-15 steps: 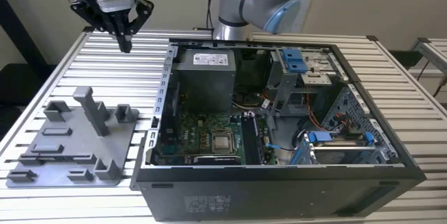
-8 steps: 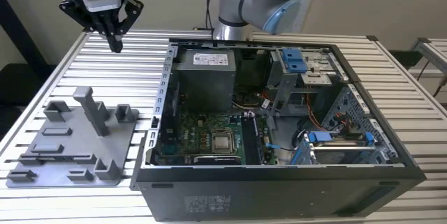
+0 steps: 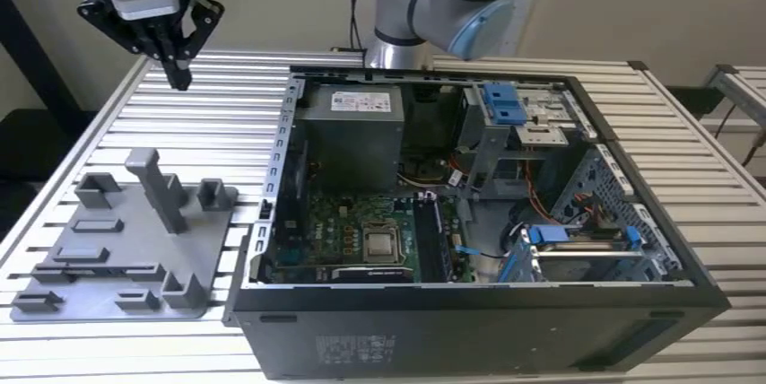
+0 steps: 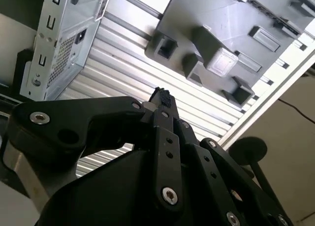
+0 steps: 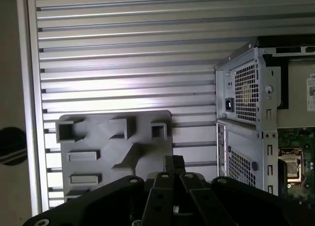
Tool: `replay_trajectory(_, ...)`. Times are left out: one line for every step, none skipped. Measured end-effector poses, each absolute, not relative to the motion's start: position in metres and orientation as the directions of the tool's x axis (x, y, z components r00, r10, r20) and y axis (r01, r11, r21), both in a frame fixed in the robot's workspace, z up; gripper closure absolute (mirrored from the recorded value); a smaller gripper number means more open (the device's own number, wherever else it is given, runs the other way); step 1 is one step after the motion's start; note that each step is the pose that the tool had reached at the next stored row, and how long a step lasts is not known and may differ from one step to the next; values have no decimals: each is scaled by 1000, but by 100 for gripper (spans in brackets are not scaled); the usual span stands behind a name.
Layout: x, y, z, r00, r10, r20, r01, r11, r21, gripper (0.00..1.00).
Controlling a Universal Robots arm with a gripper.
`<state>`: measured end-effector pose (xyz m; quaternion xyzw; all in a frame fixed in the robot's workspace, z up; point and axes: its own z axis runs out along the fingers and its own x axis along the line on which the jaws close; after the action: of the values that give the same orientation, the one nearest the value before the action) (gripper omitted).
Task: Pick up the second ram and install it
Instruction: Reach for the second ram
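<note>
Exterior view: the gripper [image 3: 178, 74] hangs over the table [image 3: 228, 115], well apart from the case [image 3: 479, 330], on the far side of the tray [image 3: 120, 305]. Its fingers are pressed together with nothing between them.

Second wrist view: the gripper [image 4: 160, 95] tips meet, bare, with the tray [image 4: 206, 14] beyond them.

First wrist view: the tray [image 5: 113, 152] lies beside the case [image 5: 241, 88].

I cannot tell where the ram is, so I cannot judge whether it is already installed or not yet picked up.

- Ribbed silver metal table [image 3: 228, 106]: bears all.
- Grey plastic tray with upright pegs [image 3: 204, 245]: on table, exterior view's left.
- Open black metal computer case [image 3: 479, 339]: on table, just beside tray, to its right.
- Green motherboard [image 3: 347, 231]: in case, before grey metal power-supply box [image 3: 347, 137].
- Black gripper [image 3: 181, 79]: above table, behind tray.
</note>
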<state>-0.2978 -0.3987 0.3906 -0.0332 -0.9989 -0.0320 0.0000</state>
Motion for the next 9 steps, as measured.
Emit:
replay_trajectory(-300,-399,391,-998,66,2,66,996,64,89)
replay_trajectory(-303,-399,390,-998,66,2,66,996,64,89)
replay_trajectory(-305,-399,390,-998,66,2,66,996,64,89)
replay_trajectory(-308,-399,390,-998,66,2,66,996,64,89)
replay_trajectory(-311,-399,390,-998,66,3,66,996,64,89)
replay_trajectory(-313,-399,390,-998,66,3,66,996,64,89)
replay_trajectory(-316,-399,390,-998,64,2,64,996,64,89)
replay_trajectory(-319,-399,390,-998,63,3,63,996,64,89)
replay_trajectory(-321,-399,390,-998,61,2,61,996,64,89)
